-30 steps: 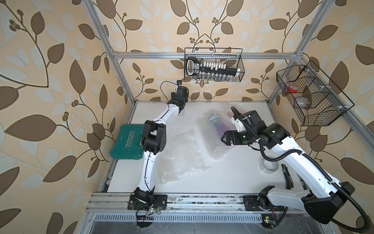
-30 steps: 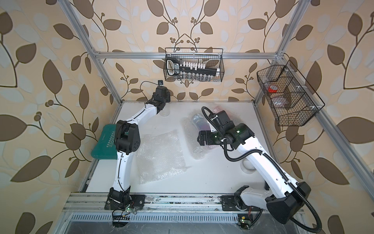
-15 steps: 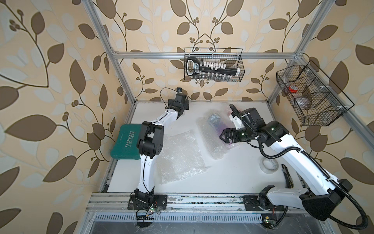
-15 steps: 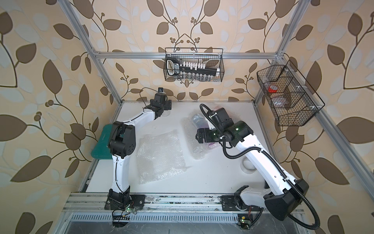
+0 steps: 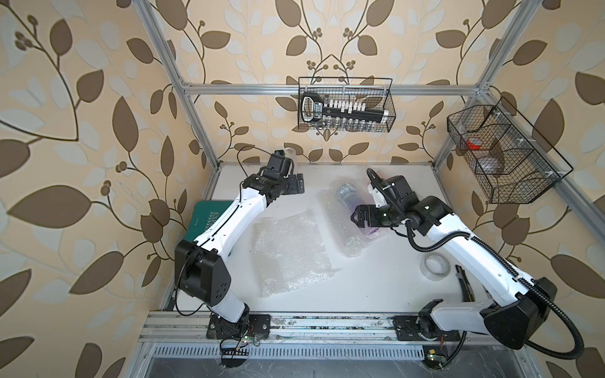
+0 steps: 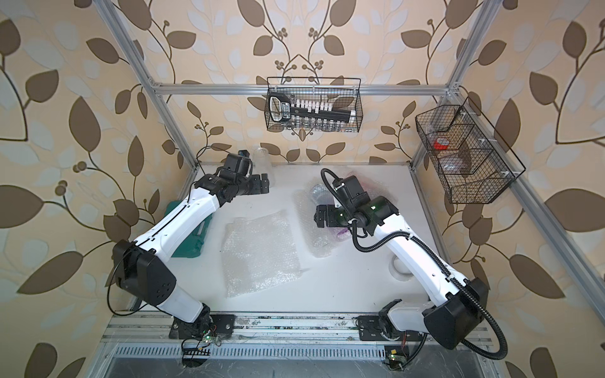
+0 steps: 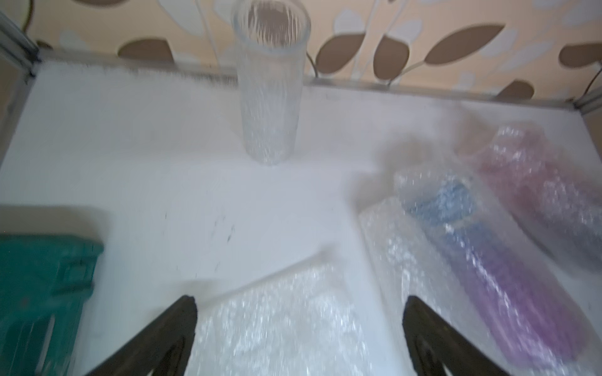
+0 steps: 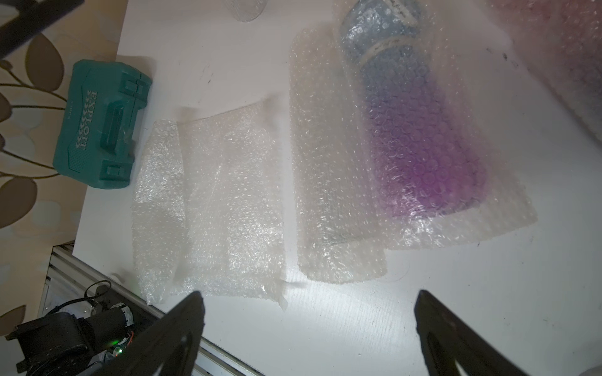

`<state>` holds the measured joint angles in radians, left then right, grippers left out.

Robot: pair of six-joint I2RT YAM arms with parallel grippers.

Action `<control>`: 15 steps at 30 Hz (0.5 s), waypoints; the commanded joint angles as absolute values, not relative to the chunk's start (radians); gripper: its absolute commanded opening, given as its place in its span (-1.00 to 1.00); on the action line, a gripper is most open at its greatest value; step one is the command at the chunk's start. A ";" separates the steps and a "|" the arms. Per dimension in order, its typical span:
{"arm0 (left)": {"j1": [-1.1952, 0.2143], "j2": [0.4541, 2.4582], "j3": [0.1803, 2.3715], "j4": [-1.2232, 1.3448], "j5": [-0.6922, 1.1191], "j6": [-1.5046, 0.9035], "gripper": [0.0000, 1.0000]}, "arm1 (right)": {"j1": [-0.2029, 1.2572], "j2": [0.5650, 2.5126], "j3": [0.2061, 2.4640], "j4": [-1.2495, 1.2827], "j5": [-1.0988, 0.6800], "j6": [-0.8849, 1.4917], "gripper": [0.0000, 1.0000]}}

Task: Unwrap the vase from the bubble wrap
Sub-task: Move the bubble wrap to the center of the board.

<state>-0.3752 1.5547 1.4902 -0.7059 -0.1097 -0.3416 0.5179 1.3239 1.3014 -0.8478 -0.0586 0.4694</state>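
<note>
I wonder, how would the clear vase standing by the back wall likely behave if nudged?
The clear vase is tall, narrow and upright, so a push near its rim would probably tip it. It looks like ribbed glass: likely rigid, breakable, perhaps slippery. Once down, its round body would likely roll.

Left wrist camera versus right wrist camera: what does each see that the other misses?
Only the left wrist view shows the clear vase whole, upright and unwrapped, by the back wall. Only the right wrist view shows the table's front rail and the lettering on the green case. Both show that case, the loose bubble wrap sheet, the wrapped blue-and-purple vase, and one open gripper each: the left gripper and the right gripper.
</note>
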 commanded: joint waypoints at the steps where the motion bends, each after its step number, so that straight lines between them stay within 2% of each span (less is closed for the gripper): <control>1: -0.376 1.507 1.450 -1.166 -0.059 -0.459 0.98 | 0.511 1.341 1.270 -0.793 -0.020 0.449 0.99; 5: -0.375 1.449 1.375 -1.354 -0.114 -0.518 0.98 | 0.509 1.360 1.256 -0.725 -0.046 0.424 0.99; 10: -0.347 1.450 1.251 -1.302 -0.130 -0.598 0.98 | 0.509 1.417 1.278 -0.671 -0.109 0.402 0.99; 15: -0.313 1.555 1.195 -1.184 -0.154 -0.634 0.98 | 0.508 1.433 1.294 -0.634 -0.136 0.392 0.99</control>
